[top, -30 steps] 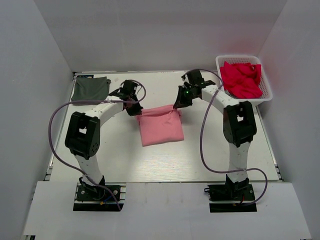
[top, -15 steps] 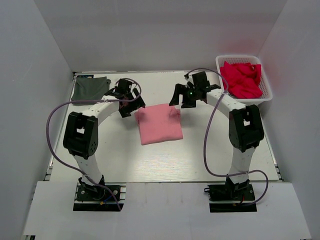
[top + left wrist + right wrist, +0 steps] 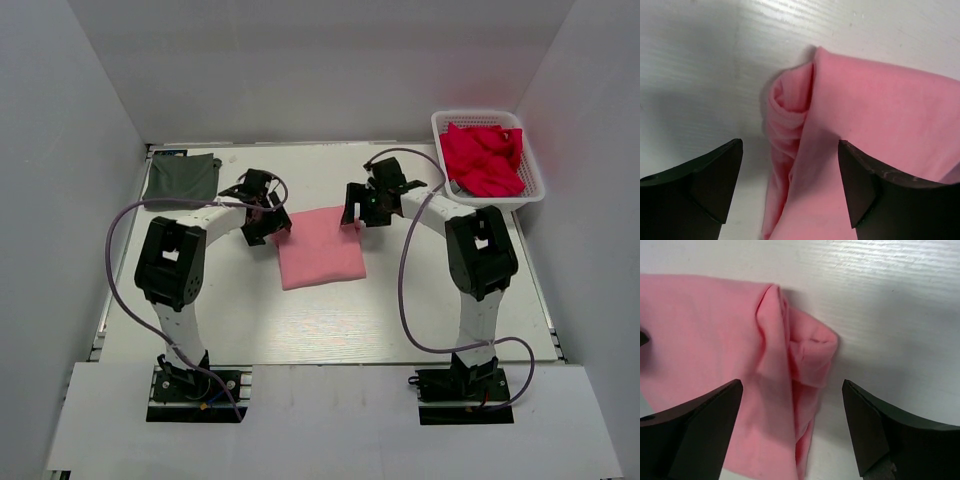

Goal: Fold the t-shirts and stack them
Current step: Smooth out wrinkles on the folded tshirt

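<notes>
Item one, the enclosure: plain white walls (image 3: 330, 70) on three sides of my overhead view. Item two, the table (image 3: 400, 310): a white, faintly grained top, both arm bases bolted at its near edge. Item three, the salmon-pink t-shirt (image 3: 320, 250): folded to a rough rectangle and lying flat near the middle of the table, between the two arms. Item four, a white mesh basket (image 3: 478, 114) at the far right corner, holding crumpled red cloth (image 3: 485, 158). Item five, the dark grey t-shirt (image 3: 181, 178): a small folded square at the far left corner, well apart from the pink one. Item six, the left gripper (image 3: 789, 150): it hangs over the pink shirt's far left corner, jaws spread wide and gripping nothing; through its wrist camera I see the bunched, rolled corner of cloth lying on the table between the two dark fingers. Item seven, the right gripper (image 3: 792, 387): it sits over the far right corner, jaws equally wide and empty, a small puckered fold of pink cloth resting between its fingers.
</notes>
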`<state>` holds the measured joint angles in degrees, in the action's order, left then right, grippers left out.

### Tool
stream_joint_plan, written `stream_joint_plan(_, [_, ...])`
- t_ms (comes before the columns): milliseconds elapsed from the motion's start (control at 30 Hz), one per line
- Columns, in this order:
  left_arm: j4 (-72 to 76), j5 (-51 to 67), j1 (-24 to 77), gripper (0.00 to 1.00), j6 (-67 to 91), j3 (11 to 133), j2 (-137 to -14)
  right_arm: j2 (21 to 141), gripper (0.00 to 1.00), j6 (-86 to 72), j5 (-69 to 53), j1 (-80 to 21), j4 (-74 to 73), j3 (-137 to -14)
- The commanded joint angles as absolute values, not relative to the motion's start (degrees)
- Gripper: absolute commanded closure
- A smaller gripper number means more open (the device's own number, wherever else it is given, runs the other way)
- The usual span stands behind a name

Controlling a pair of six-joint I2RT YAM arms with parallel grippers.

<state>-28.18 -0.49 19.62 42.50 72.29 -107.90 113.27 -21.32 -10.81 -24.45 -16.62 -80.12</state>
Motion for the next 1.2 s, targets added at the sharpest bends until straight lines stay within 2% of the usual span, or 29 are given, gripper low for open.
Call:
stream_joint_plan(0, [-27.07, -4.12, 19.51, 0.15, 42.71, 76.80, -109.07, 115.39, 0.16, -20.65, -6.86, -24.08, -13.62, -84.80])
stream_joint_plan(33, [-27.68, -4.13, 19.51, 0.17, 42.71, 77.51, -109.77, 116.10, 0.19, -20.83, -7.12, -24.00, -14.06, -85.60])
stream_joint_plan(67, [-27.69, -5.00, 19.51, 0.18, 42.71, 78.22, -111.43, 117.84, 0.26, -20.57, -7.21, -24.08, -14.58, -86.30])
stream_joint_plan(100, [-28.47, -5.01, 19.51, 0.29, 42.11, 79.27, -112.32, 118.38, 0.30, -20.57, -7.99, -24.17, -14.68, -87.61])
stream_joint_plan(133, [-28.48, -5.01, 19.51, 0.34, 42.10, 79.28, -113.11, 119.26, 0.31, -20.57, -8.26, -24.17, -14.24, -87.80])
stream_joint_plan(167, [-28.48, -5.01, 19.51, 0.39, 42.10, 79.89, -114.59, 120.22, 0.43, -20.74, -8.44, -24.17, -14.50, -88.59])
stream_joint_plan(267, [-29.09, -3.78, 19.51, 0.60, 42.10, 80.42, -116.01, 121.11, 0.56, -21.27, -8.79, -24.08, -14.50, -89.21])
stream_joint_plan(333, [-29.09, -3.78, 19.51, 0.68, 41.49, 79.90, -116.54, 121.20, 0.73, -21.71, -8.79, -23.82, -13.63, -88.69])
stream_joint_plan(367, [-29.09, -3.78, 19.51, 0.83, 41.48, 79.89, -116.54, 120.85, 0.82, -21.97, -8.53, -23.99, -13.36, -88.33])
stream_joint_plan(400, [-29.79, -4.48, 19.51, 0.93, 41.48, 79.89, -117.15, 120.50, 1.00, -22.15, -8.35, -23.99, -12.92, -88.24])
stream_joint_plan(433, [-30.40, -5.35, 19.51, 1.00, 42.09, 79.89, -117.16, 120.41, 1.00, -22.76, -8.26, -23.91, -12.75, -87.72])
stream_joint_plan(700, [-29.18, -8.52, 18.37, 1.00, 42.10, 78.66, -116.02, 117.07, 1.00, -25.84, -7.64, -21.45, -7.74, -81.04])
stream_joint_plan(833, [-26.46, -3.96, 18.37, 1.00, 38.77, 80.32, -116.02, 119.17, 1.00, -23.04, -12.12, -21.27, -9.04, -83.23])
stream_joint_plan(867, [-26.46, -3.17, 18.37, 0.95, 38.24, 80.94, -116.02, 119.35, 1.00, -22.77, -12.91, -21.36, -10.01, -85.15])
stream_joint_plan(900, [-26.46, -3.16, 19.07, 0.75, 37.71, 81.56, -116.02, 119.27, 1.00, -22.33, -14.14, -21.27, -10.11, -85.60])
stream_joint_plan(933, [-26.46, -3.69, 19.07, 0.52, 37.18, 82.08, -114.45, 118.66, 0.84, -21.37, -14.41, -21.53, -10.28, -86.39])
stream_joint_plan(967, [-27.06, -3.69, 19.07, 0.52, 37.18, 82.87, -113.74, 118.30, 0.81, -21.18, -14.41, -21.71, -10.63, -86.57])
stream_joint_plan(1000, [-27.07, -3.69, 19.07, 0.28, 37.18, 82.88, -112.77, 117.17, 0.79, -21.01, -14.07, -21.62, -10.63, -86.57])
stream_joint_plan(1100, [-28.30, -4.31, 19.07, 0.03, 37.18, 81.57, -108.39, 113.39, 0.62, -21.36, -13.54, -21.53, -9.76, -84.22])
stream_joint_plan(1167, [-28.30, -4.83, 19.60, 0.00, 37.18, 78.24, -106.18, 110.24, 0.48, -21.71, -12.57, -21.62, -8.97, -82.54])
